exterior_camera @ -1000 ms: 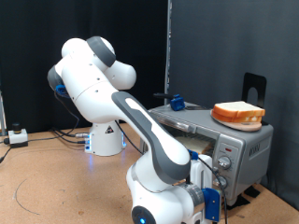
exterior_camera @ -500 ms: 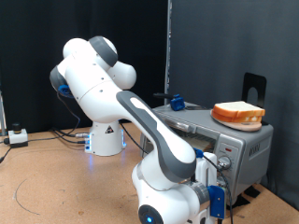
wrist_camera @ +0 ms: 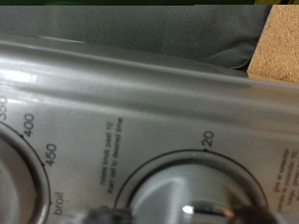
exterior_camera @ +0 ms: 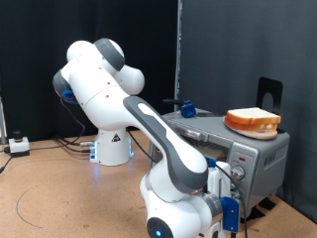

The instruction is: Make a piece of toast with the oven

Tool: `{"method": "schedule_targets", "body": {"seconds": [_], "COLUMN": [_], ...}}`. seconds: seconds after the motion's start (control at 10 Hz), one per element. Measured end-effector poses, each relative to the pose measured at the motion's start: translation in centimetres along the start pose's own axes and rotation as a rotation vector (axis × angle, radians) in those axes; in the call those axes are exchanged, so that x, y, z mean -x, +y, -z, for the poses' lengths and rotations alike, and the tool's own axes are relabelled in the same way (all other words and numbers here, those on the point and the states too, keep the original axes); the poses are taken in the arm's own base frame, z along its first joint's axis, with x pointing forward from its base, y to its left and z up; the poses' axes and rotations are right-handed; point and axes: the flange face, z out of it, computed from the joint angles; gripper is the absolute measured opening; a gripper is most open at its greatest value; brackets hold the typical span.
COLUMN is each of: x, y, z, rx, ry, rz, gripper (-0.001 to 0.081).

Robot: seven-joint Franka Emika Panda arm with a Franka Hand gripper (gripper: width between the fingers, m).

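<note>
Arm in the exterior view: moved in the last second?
Yes. The arm rose slightly and shifted toward the exterior view's right against the fixed oven, with the hand closer to the knob panel. The toast on top stayed put.

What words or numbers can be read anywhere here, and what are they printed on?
All on the oven front panel, wrist view:
"400", "450" and "broil" around one knob.
"20" by the other knob.
Small print between the knobs: "rotate knob past 10 then set to desired time"; at the panel's edge: too blurred to read.
Exterior view: nothing readable.
</note>
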Motion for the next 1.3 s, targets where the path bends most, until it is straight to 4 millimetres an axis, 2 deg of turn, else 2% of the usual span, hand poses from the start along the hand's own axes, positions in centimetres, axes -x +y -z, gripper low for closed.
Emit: {"method": "schedule_targets", "body": {"seconds": [0.1, 0.2, 0.5, 1.0, 1.3], "x": [-0.14, -0.14, -0.16, 0.28, 0.48], "y": [0.28, 0.26, 0.16, -0.10, -0.02], "z": [0.05, 0.05, 0.05, 0.02, 0.03], "rx": [0.001, 0.001, 0.008, 0.024, 0.018], "ry": [0.004, 0.003, 0.001, 0.026, 0.042], "rz": [-0.008, -0.017, 0.020, 0.439, 0.467], "gripper": [0.0273, 0.0100, 0.0093, 0.0093, 0.0093]}}
